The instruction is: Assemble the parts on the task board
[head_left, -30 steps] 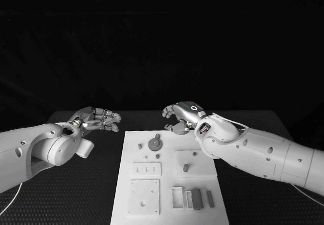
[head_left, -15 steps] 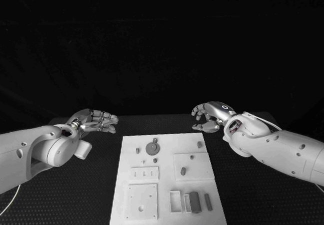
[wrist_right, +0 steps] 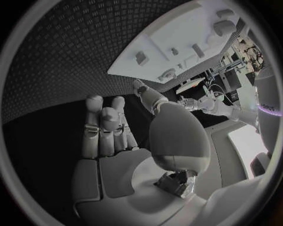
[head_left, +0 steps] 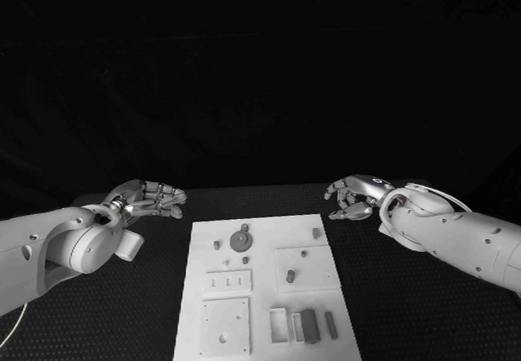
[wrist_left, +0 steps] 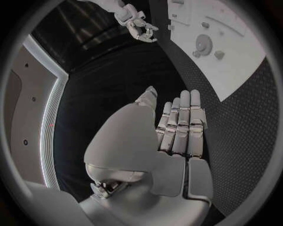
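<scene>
Our left hand point(head_left: 144, 198) hovers over the black table point(head_left: 128, 303) just off the far left corner of the task board point(head_left: 265, 353), fingers loosely apart and holding nothing; its wrist view shows the fingers point(wrist_left: 179, 127) stretched side by side over bare mat. Our right hand point(head_left: 354, 197) hangs off the board's far right corner, fingers curved but parted, also with nothing in it. On the board, which lies along the middle of the table, a gear point(head_left: 244, 241) sits on its post near the far edge, with small pegs point(head_left: 217, 244) beside it and another peg point(head_left: 289, 275) standing in the raised square toward the right edge. Near the board's near right corner, dark bars point(head_left: 311, 325) lie beside an open white holder point(head_left: 278, 326). We judge the gear seated, while the bars look unplaced, so some assembly seems left.
</scene>
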You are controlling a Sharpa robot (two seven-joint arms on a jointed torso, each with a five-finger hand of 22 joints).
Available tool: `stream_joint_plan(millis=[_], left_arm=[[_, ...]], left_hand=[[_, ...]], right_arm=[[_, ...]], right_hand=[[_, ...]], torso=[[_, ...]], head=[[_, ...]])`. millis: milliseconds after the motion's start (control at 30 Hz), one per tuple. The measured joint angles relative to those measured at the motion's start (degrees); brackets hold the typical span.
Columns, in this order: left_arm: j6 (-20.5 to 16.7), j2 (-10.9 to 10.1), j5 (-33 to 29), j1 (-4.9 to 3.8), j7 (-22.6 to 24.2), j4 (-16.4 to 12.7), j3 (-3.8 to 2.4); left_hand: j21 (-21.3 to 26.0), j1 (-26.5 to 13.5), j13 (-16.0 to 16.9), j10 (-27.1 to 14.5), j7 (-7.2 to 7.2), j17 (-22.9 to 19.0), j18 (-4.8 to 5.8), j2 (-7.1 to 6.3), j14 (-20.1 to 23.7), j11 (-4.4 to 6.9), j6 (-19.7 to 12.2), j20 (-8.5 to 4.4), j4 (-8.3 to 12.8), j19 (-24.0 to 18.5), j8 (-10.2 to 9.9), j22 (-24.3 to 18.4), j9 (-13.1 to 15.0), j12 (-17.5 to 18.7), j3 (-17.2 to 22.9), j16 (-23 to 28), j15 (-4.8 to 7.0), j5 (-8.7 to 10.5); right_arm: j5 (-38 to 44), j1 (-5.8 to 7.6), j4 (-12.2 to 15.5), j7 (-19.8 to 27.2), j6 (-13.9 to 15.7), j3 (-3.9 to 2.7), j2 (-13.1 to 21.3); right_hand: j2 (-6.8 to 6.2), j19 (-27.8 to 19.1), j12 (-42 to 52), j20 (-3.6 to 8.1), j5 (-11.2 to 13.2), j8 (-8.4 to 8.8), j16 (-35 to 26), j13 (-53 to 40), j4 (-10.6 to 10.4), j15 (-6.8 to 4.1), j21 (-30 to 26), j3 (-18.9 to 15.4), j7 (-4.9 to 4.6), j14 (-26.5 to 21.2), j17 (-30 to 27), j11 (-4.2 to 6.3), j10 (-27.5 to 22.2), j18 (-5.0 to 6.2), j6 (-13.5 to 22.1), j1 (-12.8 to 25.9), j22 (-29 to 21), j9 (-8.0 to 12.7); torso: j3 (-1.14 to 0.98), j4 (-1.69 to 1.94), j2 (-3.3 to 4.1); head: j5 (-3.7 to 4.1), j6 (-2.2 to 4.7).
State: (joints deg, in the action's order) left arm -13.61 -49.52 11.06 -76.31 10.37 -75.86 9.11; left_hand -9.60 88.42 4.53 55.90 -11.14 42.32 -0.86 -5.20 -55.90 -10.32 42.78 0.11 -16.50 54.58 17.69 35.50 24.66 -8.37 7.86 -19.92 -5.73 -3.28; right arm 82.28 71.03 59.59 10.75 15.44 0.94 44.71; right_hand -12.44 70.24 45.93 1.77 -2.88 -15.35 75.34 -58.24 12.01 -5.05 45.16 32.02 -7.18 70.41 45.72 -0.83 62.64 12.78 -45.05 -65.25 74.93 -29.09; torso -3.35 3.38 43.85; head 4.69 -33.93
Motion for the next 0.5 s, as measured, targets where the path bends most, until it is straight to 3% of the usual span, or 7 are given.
stream_joint_plan(millis=[500], left_arm=[[0.13,0.12,0.0,0.09,0.02,0.29,0.02]], left_hand=[[0.0,0.0,0.0,0.0,0.0,0.05,0.0,0.0,0.0,0.0,0.0,0.0,-0.13,0.0,0.0,0.04,0.0,0.0,0.13,0.0,0.0,0.0]], right_arm=[[-0.53,-3.13,-1.89,1.88,-1.28,0.07,-1.3]], right_hand=[[-0.01,-0.12,4.6,0.52,0.0,0.0,1.76,-4.83,0.01,-0.36,2.19,0.33,0.23,-0.34,2.18,0.31,-1.32,0.21,0.6,0.02,-0.01,-0.22]], torso=[[0.32,0.0,-0.03]], head=[[1.13,-0.14]])
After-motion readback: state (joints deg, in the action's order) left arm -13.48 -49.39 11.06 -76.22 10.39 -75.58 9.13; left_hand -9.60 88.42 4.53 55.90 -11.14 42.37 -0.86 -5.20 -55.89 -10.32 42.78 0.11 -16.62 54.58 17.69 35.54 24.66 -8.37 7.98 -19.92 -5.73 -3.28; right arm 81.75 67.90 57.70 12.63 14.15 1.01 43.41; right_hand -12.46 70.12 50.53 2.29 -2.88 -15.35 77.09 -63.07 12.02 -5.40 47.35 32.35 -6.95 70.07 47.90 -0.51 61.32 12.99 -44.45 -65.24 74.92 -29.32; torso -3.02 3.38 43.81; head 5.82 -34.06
